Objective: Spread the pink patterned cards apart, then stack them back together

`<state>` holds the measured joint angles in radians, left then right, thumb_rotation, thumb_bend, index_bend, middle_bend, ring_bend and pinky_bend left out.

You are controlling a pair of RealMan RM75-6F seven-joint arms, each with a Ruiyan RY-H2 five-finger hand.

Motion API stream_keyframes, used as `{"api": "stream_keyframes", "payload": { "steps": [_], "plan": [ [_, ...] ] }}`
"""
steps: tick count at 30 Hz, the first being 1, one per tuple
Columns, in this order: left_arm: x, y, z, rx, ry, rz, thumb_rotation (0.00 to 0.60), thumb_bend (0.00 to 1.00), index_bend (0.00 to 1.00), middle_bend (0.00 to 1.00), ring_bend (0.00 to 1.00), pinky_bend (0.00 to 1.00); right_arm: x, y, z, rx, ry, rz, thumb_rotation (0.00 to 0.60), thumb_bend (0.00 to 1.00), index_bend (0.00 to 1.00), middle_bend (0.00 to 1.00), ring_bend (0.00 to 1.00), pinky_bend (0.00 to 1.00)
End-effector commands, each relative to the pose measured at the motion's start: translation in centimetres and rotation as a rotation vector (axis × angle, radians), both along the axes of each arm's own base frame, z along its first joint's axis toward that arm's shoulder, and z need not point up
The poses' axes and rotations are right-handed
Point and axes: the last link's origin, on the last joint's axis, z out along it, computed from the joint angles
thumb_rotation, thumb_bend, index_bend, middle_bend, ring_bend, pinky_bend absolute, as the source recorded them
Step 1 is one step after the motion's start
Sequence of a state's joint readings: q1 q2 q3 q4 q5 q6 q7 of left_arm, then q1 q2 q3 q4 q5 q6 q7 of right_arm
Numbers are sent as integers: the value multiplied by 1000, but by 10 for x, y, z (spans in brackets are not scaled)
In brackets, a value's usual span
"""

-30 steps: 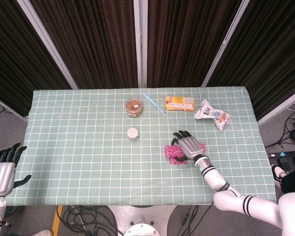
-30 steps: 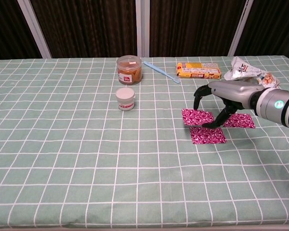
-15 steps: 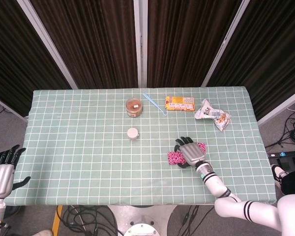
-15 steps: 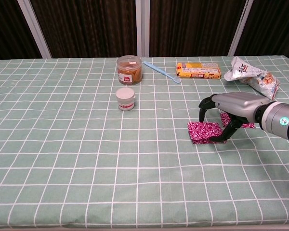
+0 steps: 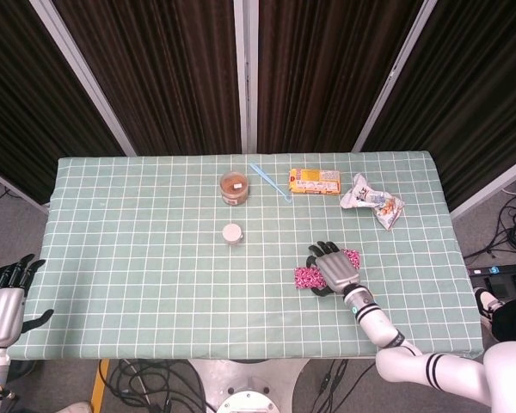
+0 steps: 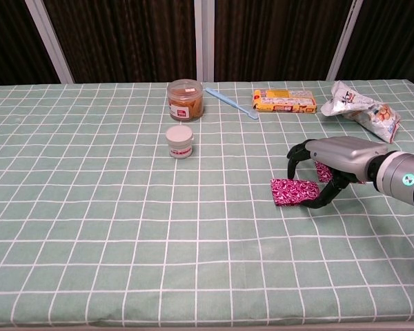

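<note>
The pink patterned cards (image 6: 293,191) lie flat on the green checked table, right of centre. One card shows left of my right hand (image 6: 326,160) and the corner of another card (image 6: 322,172) shows under the palm. This hand arches over them with its fingers spread and its fingertips (image 6: 290,154) down at the cards; the thumb touches the near card's right edge. From the head view, pink cards (image 5: 306,276) stick out on both sides of the right hand (image 5: 334,268). My left hand (image 5: 2,301) hangs off the table's left edge, fingers apart, holding nothing.
At the back stand a brown-filled jar (image 6: 185,99), a small white jar (image 6: 180,141), a light blue stick (image 6: 231,103), a yellow biscuit packet (image 6: 284,101) and a crumpled snack bag (image 6: 362,103). The table's front edge (image 5: 241,354) is close to the right forearm.
My right hand has slid right and toward the front edge, dragging one card onto the near one. The third card still lies apart, partly under the hand. The left hand has sunk slightly.
</note>
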<state>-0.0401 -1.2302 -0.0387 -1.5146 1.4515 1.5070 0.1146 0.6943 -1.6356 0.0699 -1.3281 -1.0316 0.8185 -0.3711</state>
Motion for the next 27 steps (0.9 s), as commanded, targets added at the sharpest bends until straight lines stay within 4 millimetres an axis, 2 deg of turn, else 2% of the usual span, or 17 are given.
{"api": "stream_keyframes", "payload": {
  "steps": [1,7,13,16,20,27],
  "plan": [
    [0,0,0,0,0,1,600,90,216,215,180,189,-1,1,0,0,3,0,475,177,339,97,0,79],
    [0,1,-1,-2,-1,-5,600,90,216,215,180,189,-5,1,2,-8,11,-2,457,177,279,92,0,79],
    [1,2,0,-1,0,-6,600,90,216,215,180,189,-6,-4,9,-37,-4,-11,439,176,265,90,0,80],
    [1,3,0,-3,3,-9,600,90,216,215,180,189,-16,-12,21,-84,5,-37,434,177,266,90,0,79],
    [3,4,0,-3,2,-13,600,90,216,215,180,189,-37,-20,32,-121,34,-103,437,178,278,89,0,80],
    [4,4,-2,-11,4,-13,600,90,216,215,180,189,-56,-23,28,-127,43,-164,434,177,287,90,0,80]
  ]
}}
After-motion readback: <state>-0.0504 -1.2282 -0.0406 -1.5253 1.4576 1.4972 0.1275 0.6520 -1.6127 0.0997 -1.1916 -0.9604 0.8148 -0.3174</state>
